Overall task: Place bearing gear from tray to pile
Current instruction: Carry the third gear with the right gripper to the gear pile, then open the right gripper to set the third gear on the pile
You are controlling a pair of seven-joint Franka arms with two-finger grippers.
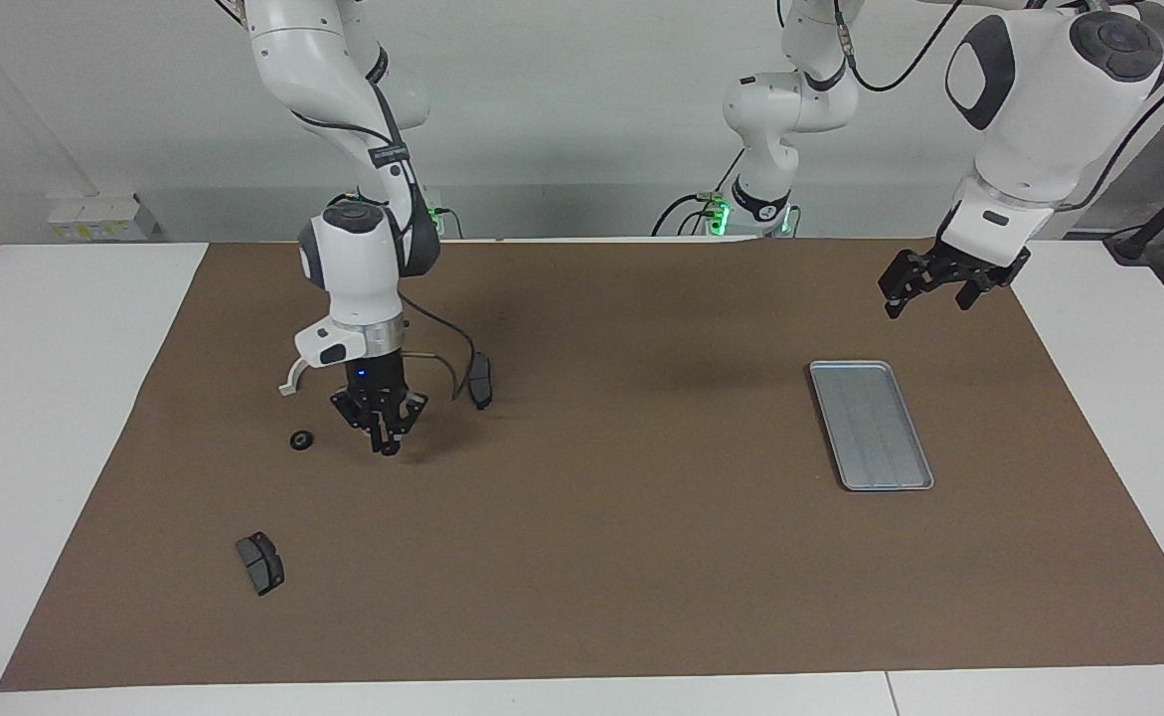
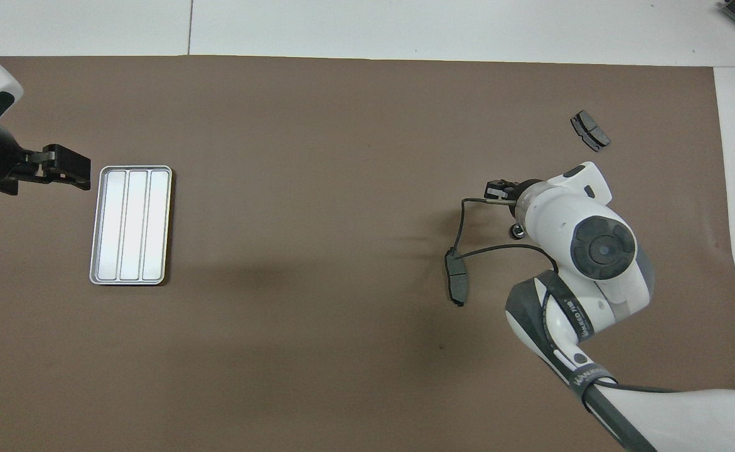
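The silver-grey ridged tray (image 1: pixel 870 425) lies empty toward the left arm's end of the table; it also shows in the overhead view (image 2: pixel 131 225). A small dark bearing gear (image 1: pixel 301 439) lies on the brown mat toward the right arm's end, partly under the right wrist in the overhead view (image 2: pixel 518 231). My right gripper (image 1: pixel 385 446) points down just above the mat beside that gear, its fingers close together on a small dark part that looks like a second bearing gear. My left gripper (image 1: pixel 929 298) hangs open and empty in the air beside the tray and waits.
Two dark brake pads lie on the mat: one (image 1: pixel 480 380) beside the right gripper and nearer to the robots, one (image 1: pixel 260 562) farther from the robots. A thin cable (image 1: pixel 454 373) loops from the right wrist. The brown mat (image 1: pixel 621 557) covers the white table.
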